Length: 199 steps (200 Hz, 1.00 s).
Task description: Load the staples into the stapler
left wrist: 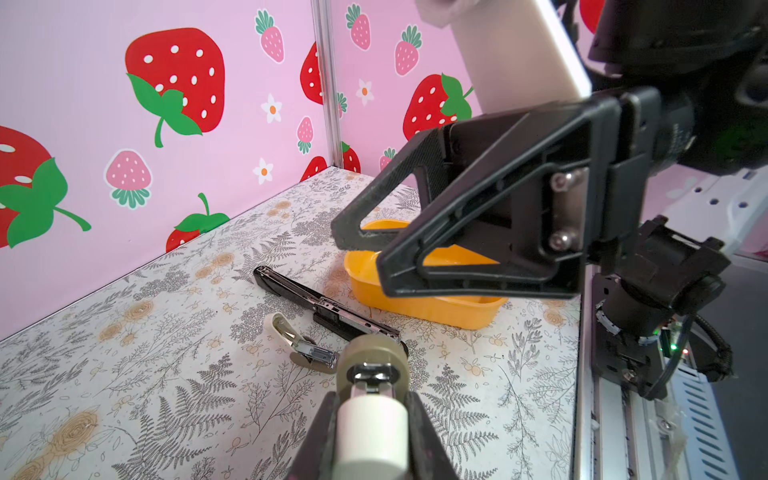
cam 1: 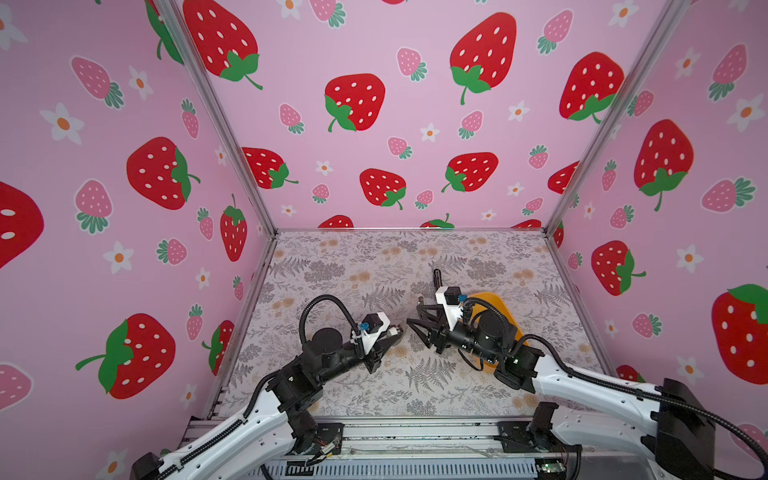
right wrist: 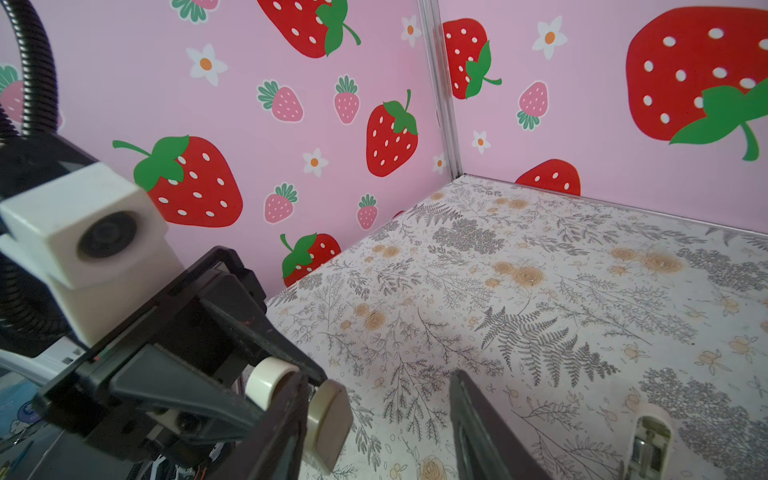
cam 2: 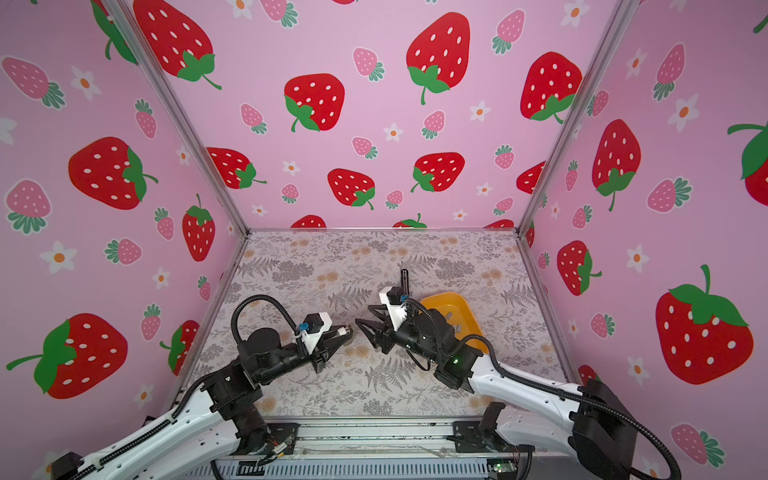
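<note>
My left gripper (left wrist: 372, 409) is shut on a small whitish stapler (left wrist: 372, 432) and holds it above the table, its beige end (cam 1: 398, 330) pointing at my right gripper (cam 1: 414, 311). That gripper stands open. In the right wrist view the stapler's end (right wrist: 328, 424) sits just inside one of its fingers (right wrist: 286, 419), and the other finger (right wrist: 478, 419) is well apart. A black stapler (left wrist: 324, 307) lies opened flat on the table, with a second small whitish stapler (left wrist: 299, 345) lying open beside it. Small grey pieces that look like staples (cam 2: 458, 329) lie in the yellow tray (cam 2: 469, 320).
The yellow tray (cam 1: 509, 320) lies partly under my right arm, right of the middle. Pink strawberry-print walls close off the back and both sides. A metal rail (cam 1: 415, 436) runs along the front edge of the flowered table (cam 1: 353, 257).
</note>
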Each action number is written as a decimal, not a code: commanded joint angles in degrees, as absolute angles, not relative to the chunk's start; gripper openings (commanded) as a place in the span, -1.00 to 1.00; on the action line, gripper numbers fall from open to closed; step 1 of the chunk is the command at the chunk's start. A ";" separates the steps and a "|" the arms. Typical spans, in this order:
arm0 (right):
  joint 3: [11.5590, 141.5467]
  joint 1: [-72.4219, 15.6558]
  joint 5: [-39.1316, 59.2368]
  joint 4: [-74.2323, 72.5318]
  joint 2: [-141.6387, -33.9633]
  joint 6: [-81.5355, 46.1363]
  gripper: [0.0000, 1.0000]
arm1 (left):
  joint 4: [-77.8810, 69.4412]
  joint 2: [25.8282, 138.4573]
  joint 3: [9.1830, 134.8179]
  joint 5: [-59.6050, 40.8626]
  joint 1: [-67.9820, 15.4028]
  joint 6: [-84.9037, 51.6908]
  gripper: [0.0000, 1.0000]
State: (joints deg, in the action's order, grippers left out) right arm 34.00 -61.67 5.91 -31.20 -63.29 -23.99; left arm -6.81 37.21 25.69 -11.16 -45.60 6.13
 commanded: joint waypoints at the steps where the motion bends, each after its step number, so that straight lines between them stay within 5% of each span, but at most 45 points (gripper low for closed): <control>1: 35.35 -63.40 3.43 -31.51 -64.64 -25.22 0.12 | -12.32 37.10 25.22 -11.84 -46.57 9.77 -1.00; 199: 35.83 -65.04 -11.92 -26.73 -72.19 -28.74 -0.12 | -13.97 38.01 27.55 -1.52 -50.63 9.80 -1.00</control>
